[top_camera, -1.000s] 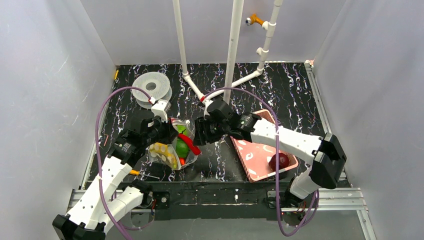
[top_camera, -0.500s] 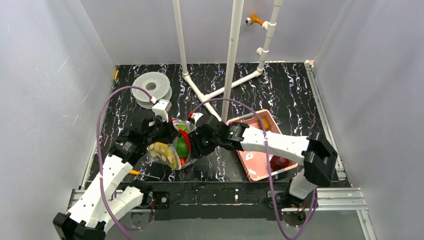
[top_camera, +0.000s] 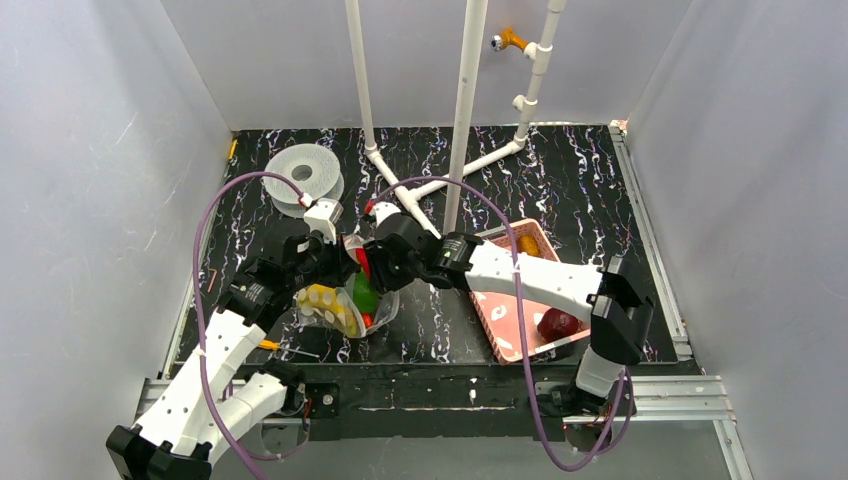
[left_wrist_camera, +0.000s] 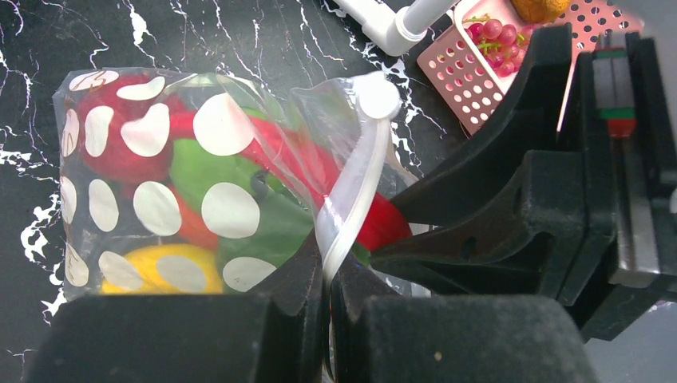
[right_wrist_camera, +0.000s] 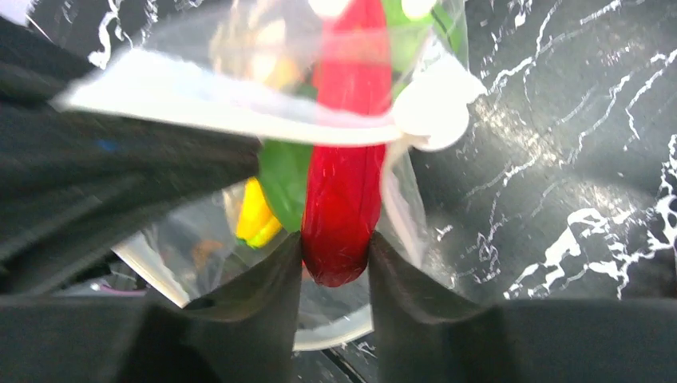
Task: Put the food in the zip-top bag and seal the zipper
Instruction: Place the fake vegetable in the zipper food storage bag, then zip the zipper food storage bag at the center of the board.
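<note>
A black marbled table [top_camera: 600, 180] fills the middle of the overhead view, and a white pipe frame [top_camera: 465, 100] is stood at its upper centre. A pink basket [top_camera: 505, 325] is seen at lower right of centre, with a dark red fruit [top_camera: 558, 322] and an orange piece [top_camera: 527, 245] lying in it. A grey-white spool [top_camera: 303, 175] is laid at upper left.

The zip-top bag [top_camera: 345, 300] is found left of centre, between the two wrists. Red, green, orange and yellow food [left_wrist_camera: 192, 199] is seen through its dotted wall in the left wrist view.

The left gripper [left_wrist_camera: 327, 271] is pressed together on the zipper [left_wrist_camera: 351, 183], the pale strip running down into its jaws at lower centre. The right gripper [right_wrist_camera: 335, 255] is partly open, with its fingers at both sides of the red chilli [right_wrist_camera: 345, 199], whose upper part is lodged in the bag mouth while its lower end is between the fingers.
</note>
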You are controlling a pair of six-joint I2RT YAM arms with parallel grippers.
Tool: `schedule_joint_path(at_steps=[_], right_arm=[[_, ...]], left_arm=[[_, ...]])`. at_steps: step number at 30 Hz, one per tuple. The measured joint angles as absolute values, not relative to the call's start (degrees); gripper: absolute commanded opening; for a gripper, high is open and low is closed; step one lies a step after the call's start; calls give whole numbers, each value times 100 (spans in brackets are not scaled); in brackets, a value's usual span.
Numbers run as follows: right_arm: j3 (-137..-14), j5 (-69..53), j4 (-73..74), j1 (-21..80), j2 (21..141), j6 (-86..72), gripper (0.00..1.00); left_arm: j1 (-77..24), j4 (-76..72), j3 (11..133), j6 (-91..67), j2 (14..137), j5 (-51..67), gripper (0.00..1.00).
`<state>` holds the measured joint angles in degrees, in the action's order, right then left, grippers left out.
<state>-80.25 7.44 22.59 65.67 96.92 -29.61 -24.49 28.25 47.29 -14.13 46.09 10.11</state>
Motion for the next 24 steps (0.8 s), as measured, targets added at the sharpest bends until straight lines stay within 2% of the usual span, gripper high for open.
schedule_joint_path(at_steps=[6,9,10,13,15,19,24], right_arm=[[-8571,779,2257,6549,10014,-2969,61],[-8549,781,2303,6525,10014,-2974,64],[-8490,781,2287,6523,9985,-2963,64],[-8145,781,2303,6504,9730,-2958,51],[-7874,794,2331,6493,9456,-2950,46],[-7448,884,2316,6466,8910,-2963,45],[-7218,893,2117,6329,8785,-2993,45]], left_arm=[[-2449,2825,4729,-1413,4609,1011,0],[-2449,2825,4729,-1413,4606,1011,0],[-2449,2825,4729,-1413,4606,1011,0],[-2449,2825,4729,-1413,4606,1011,0],[-2449,2825,4729,-1413,4609,1011,0],[-2449,2825,4729,-1413,4609,1013,0],[-2449,2825,4729,-1413,4609,1013,0]])
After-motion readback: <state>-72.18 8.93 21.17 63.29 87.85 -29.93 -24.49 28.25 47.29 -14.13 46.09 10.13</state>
